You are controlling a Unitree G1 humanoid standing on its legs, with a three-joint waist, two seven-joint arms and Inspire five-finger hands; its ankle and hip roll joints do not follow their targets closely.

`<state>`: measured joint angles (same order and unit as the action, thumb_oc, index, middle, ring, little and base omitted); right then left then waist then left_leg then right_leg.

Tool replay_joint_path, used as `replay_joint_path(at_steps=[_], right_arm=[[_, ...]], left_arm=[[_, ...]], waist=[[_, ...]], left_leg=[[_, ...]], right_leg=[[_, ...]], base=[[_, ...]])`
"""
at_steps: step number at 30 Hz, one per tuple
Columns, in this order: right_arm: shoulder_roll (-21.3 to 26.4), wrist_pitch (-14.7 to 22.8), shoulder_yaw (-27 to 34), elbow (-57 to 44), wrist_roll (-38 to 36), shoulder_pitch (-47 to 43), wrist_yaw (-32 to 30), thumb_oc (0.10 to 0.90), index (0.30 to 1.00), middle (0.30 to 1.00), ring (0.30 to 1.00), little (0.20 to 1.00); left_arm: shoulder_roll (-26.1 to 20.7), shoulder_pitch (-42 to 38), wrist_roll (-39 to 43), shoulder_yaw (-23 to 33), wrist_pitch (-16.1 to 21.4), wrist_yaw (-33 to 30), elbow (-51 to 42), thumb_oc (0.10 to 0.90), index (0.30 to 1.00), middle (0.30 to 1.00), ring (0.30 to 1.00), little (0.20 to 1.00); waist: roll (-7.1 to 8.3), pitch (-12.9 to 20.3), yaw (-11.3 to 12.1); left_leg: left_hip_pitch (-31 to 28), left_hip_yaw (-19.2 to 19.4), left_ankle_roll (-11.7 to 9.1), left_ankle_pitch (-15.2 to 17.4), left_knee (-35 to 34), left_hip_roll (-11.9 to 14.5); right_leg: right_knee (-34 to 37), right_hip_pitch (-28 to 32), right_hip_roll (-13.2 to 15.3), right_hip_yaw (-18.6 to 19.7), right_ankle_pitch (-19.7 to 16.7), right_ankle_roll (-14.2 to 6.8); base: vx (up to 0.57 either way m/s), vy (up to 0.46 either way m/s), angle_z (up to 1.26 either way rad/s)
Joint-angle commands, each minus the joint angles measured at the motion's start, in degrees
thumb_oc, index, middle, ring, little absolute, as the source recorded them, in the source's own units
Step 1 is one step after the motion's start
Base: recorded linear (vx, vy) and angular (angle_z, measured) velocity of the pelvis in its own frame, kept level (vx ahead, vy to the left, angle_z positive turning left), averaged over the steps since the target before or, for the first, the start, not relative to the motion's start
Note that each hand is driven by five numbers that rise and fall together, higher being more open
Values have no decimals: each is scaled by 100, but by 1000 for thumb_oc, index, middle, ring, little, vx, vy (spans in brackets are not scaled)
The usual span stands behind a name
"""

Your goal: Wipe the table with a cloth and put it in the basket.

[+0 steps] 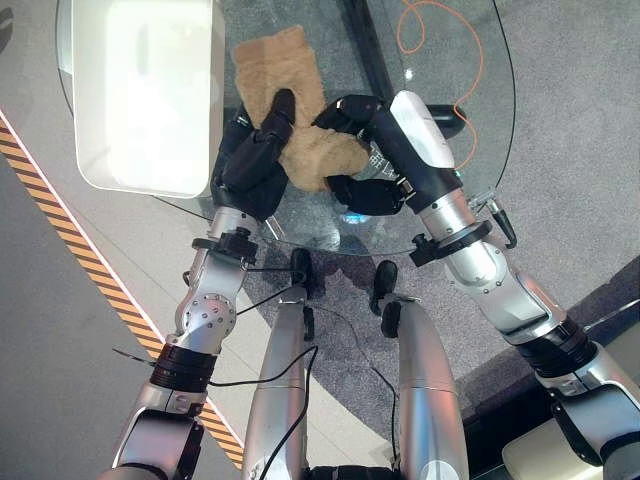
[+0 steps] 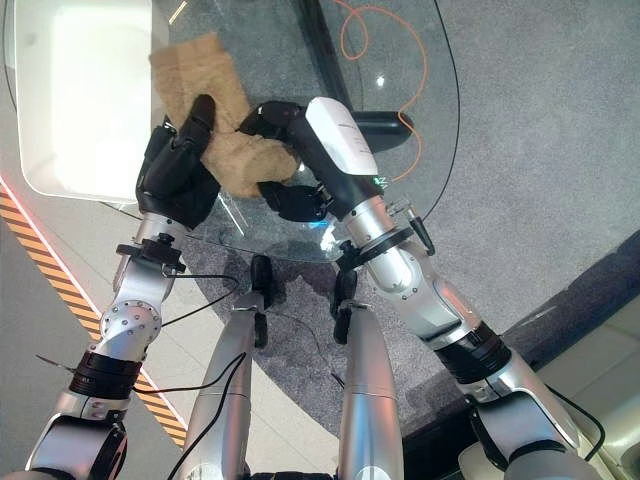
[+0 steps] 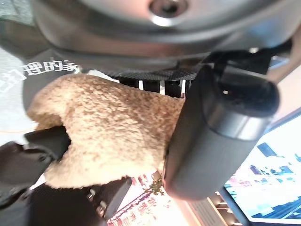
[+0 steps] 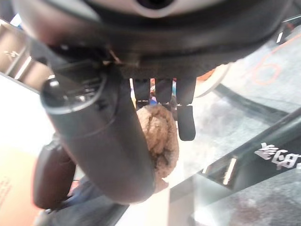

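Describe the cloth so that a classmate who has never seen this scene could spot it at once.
Find the round glass table; the white basket sits on its left part. Just right of the basket lies the cloth, gripped by the left hand and the right hand. It is the one tan, fluffy thing among glass, white plastic and dark fingers.

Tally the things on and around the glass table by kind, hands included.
Cloth: 1
Glass table: 1
White basket: 1
Orange cable: 1
Hands: 2, left hand and right hand, both gripping the cloth
Total: 6
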<state>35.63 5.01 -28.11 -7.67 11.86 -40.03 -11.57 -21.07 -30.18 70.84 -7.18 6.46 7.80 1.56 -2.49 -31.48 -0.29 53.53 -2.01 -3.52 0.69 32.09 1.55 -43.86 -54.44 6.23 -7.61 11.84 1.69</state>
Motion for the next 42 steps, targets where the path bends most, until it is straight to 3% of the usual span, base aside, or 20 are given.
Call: replay_joint_path(at_steps=[1, 17, 18, 19, 42], right_arm=[[-238, 611, 275, -1000, 116, -898, -219, 100, 300, 300, 300, 200], [-354, 598, 338, -1001, 173, -849, -235, 114, 312, 312, 312, 214], [-354, 598, 339, -1001, 167, -849, -239, 284, 458, 458, 458, 384], [-368, 597, 350, -993, 145, -858, -247, 800, 900, 900, 900, 900], [-453, 647, 517, -967, 239, -751, -302, 800, 900, 900, 900, 900]], left_arm=[[134, -606, -190, -243, 287, 513, -800, 100, 300, 300, 300, 200], [273, -610, -225, -148, 574, 597, -881, 100, 300, 300, 300, 200], [276, -611, -227, -148, 574, 595, -884, 100, 300, 300, 300, 200], [282, -623, -232, -150, 575, 564, -897, 100, 300, 300, 300, 200], [360, -565, -324, 121, 1287, 294, -924, 100, 300, 300, 300, 200]], waist=[[45, 168, -9], [64, 168, -5], [64, 168, -4], [65, 168, -5], [74, 168, 12]], left_leg=[[-249, 465, 354, 551, 158, -154], [-278, 456, 343, 546, 109, -162], [-277, 456, 343, 546, 108, -162], [-280, 460, 340, 546, 108, -160], [-250, 452, 340, 587, 183, -179]], right_leg=[[418, 183, -213, 41, -244, -280], [455, 205, -233, 40, -242, -273], [456, 205, -232, 40, -243, -272], [456, 210, -234, 38, -239, -272], [388, 186, -234, 32, -206, -256]], base=[[0, 0, 0], [0, 0, 0], [0, 0, 0], [0, 0, 0], [0, 0, 0]])
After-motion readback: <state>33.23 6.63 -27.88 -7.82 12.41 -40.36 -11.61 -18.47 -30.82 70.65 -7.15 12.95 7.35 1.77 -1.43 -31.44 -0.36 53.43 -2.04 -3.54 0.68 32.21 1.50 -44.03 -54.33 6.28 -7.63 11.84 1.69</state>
